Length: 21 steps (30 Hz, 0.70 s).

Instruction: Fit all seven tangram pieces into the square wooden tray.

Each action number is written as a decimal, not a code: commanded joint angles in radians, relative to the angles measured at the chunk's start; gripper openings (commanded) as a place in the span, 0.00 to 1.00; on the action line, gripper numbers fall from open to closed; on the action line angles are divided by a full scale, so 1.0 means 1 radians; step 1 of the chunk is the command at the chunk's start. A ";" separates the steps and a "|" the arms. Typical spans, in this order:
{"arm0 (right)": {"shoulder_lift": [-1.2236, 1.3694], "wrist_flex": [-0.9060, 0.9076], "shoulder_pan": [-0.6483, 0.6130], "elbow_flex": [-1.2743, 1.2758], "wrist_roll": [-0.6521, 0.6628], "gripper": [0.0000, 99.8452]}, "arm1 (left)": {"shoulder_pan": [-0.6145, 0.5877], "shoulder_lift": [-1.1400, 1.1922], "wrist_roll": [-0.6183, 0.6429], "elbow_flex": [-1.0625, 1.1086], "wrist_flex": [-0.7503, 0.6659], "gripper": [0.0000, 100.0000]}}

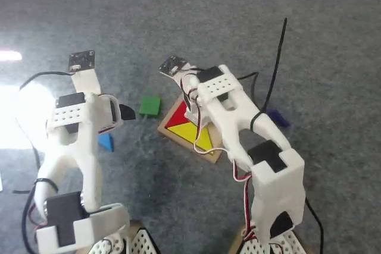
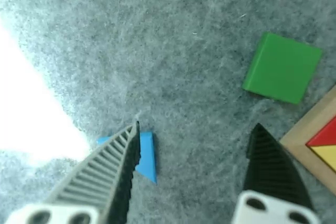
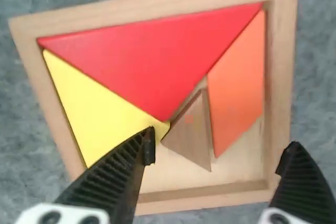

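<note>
The square wooden tray [image 3: 281,77] holds a large red triangle [image 3: 152,56], a yellow triangle [image 3: 100,119], an orange piece [image 3: 236,98] and a small brown triangle [image 3: 191,137]. My right gripper [image 3: 220,140] hangs open right above the tray. A green square [image 2: 282,67] lies on the grey felt beside the tray's corner [image 2: 310,132]. A small blue triangle [image 2: 146,153] sits partly under one finger of my left gripper [image 2: 197,129], which is open above the felt between the blue and green pieces. A purple piece [image 1: 277,117] lies right of the tray [image 1: 178,137].
Grey felt covers the whole table. A black cable [image 1: 277,63] rises behind the right arm [image 1: 238,117]. A bright glare patch [image 1: 15,111] lies on the felt at the far left. Open felt stretches beyond the tray.
</note>
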 commanded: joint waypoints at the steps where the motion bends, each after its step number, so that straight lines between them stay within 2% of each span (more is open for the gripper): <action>1: -0.004 0.054 0.004 -0.118 0.017 0.37 | 0.006 -0.043 0.008 -0.013 -0.023 0.32; 5: -0.061 0.117 0.016 -0.146 0.008 0.37 | 0.006 -0.043 0.008 -0.013 -0.023 0.32; 11: -0.403 0.183 0.120 -0.023 -0.035 0.37 | 0.006 -0.044 -0.006 -0.022 -0.023 0.32; 14: -0.599 0.174 0.194 0.158 -0.046 0.37 | 0.051 -0.040 -0.080 -0.064 -0.020 0.31; 17: -0.765 0.082 0.283 0.433 -0.078 0.37 | 0.118 -0.008 -0.080 -0.150 -0.006 0.31; 21: -0.932 -0.107 0.423 0.786 -0.055 0.37 | 0.186 0.199 -0.080 -0.386 0.141 0.32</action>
